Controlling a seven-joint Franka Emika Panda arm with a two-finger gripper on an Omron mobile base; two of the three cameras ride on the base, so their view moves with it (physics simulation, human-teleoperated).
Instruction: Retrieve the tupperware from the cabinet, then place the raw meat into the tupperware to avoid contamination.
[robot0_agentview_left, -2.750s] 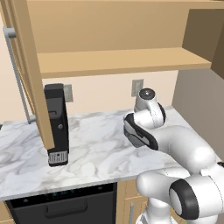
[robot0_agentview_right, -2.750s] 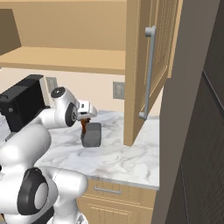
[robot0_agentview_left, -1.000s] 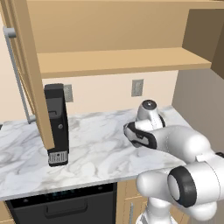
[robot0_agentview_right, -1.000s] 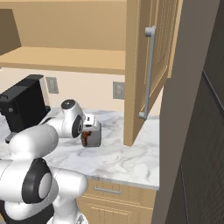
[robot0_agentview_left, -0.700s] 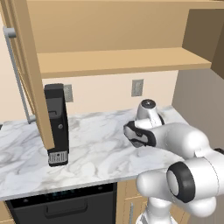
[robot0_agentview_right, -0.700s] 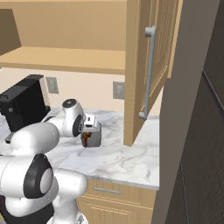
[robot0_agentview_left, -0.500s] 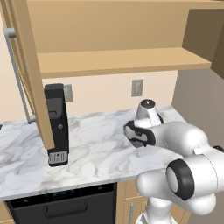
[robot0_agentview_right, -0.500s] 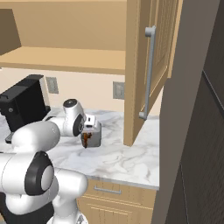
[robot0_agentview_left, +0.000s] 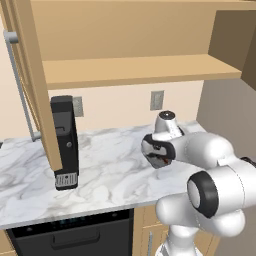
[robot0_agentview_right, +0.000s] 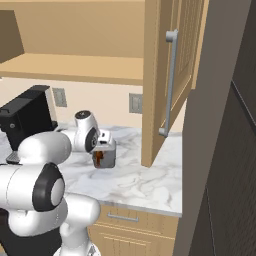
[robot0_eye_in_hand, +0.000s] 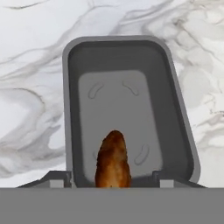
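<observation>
The fingers (robot0_eye_in_hand: 113, 181) hang low over the marble tabletop (robot0_agentview_left: 110, 170), pointing down into the grey tupperware (robot0_eye_in_hand: 127, 105). In the hand view the open box lies straight ahead of the fingers, its rounded rim reaching from just beyond the tips to well past them, with its floor bare except for a few shallow moulded dents. The raw meat (robot0_eye_in_hand: 113, 162), a reddish-brown drumstick-shaped piece, sits between the two finger tips (robot0_eye_in_hand: 59, 178) at the near end of the box, over its floor. The tips stand apart, one on either side of the meat with a gap to each; whether the meat already rests on the floor of the box cannot be told.

In the right base view the tupperware (robot0_agentview_right: 108, 156) stands on the tabletop directly under the fingers (robot0_agentview_right: 101, 150), and the meat (robot0_agentview_right: 99, 158) shows as a dark red spot at its near side. In the left base view the fingers (robot0_agentview_left: 159, 159) hang at the right part of the tabletop, well apart from the tall black appliance (robot0_agentview_left: 65, 142) far off to their left. Above and behind the fingers, the cabinet (robot0_agentview_left: 130, 70) stands with its doors swung wide, its wooden shelf bare.
</observation>
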